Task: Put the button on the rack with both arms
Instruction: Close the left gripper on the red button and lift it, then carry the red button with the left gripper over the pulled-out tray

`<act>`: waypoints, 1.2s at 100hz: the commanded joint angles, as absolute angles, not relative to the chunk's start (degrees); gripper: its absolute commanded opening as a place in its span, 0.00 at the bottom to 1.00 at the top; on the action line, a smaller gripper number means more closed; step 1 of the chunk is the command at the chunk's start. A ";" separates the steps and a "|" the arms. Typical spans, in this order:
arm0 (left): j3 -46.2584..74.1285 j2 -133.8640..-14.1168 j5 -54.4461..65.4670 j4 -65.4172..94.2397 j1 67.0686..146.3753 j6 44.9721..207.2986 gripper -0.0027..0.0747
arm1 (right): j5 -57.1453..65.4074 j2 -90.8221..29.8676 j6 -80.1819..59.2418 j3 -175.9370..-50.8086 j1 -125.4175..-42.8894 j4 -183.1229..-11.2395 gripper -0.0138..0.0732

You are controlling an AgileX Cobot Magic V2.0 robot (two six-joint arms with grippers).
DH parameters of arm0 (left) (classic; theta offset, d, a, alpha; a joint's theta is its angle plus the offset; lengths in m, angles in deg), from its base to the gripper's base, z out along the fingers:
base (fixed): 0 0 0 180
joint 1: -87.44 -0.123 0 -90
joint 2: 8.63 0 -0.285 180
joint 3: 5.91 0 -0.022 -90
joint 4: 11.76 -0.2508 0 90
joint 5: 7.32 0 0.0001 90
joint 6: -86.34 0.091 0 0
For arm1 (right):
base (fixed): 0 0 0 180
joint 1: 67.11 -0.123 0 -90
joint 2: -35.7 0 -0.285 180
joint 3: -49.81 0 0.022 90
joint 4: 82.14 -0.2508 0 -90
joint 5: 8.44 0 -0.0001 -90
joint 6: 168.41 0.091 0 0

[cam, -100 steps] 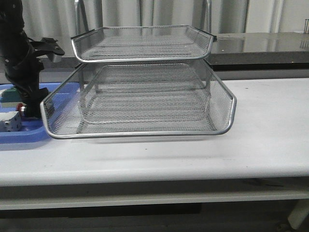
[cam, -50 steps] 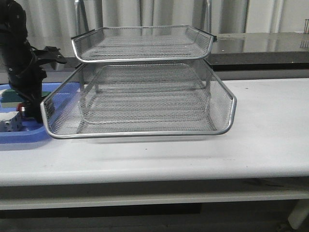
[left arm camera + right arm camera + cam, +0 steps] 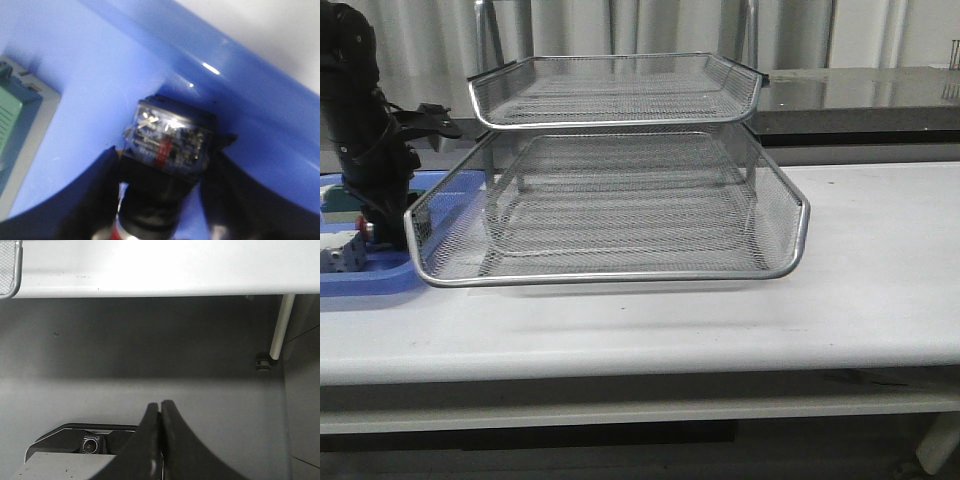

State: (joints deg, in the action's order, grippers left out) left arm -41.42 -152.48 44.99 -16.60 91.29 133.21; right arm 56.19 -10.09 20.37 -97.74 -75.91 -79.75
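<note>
The task looks to be at its first step: the small push-button switch with a red cap, black cylindrical body and clear-cased block at its back [image 3: 167, 145] lies in the flat blue plastic tray [image 3: 380, 278] at the left edge of the white table [image 3: 860, 280], close against the tray's raised rim, and has not yet reached the two-tier silver wire-mesh rack [image 3: 620, 190], which stands toward the left of the table's middle, just beside the tray. All the tiers that show hold nothing. The left black pincer [image 3: 160, 200] is down in the tray with one dark finger [image 3: 95, 200] on each side of the switch's body; the fingers seem to touch it, so I judge the pincer is grasping the button, though the blur in the wrist view leaves the firmness of the grip uncertain. A green block with a grey edge [image 3: 17, 125] lies apart from the switch in the same tray. The right black pincer [image 3: 160, 435] hangs beyond the table's front edge with its fingers clenched together and nothing between them. Lifting, any hand-over to the right arm, and setting the switch on a rack tier all remain.
</note>
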 commanded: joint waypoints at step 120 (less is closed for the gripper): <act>-59.23 -134.02 65.58 -11.76 91.09 129.47 0.07 | 54.06 -10.09 20.22 -99.67 -75.88 -78.92 0.08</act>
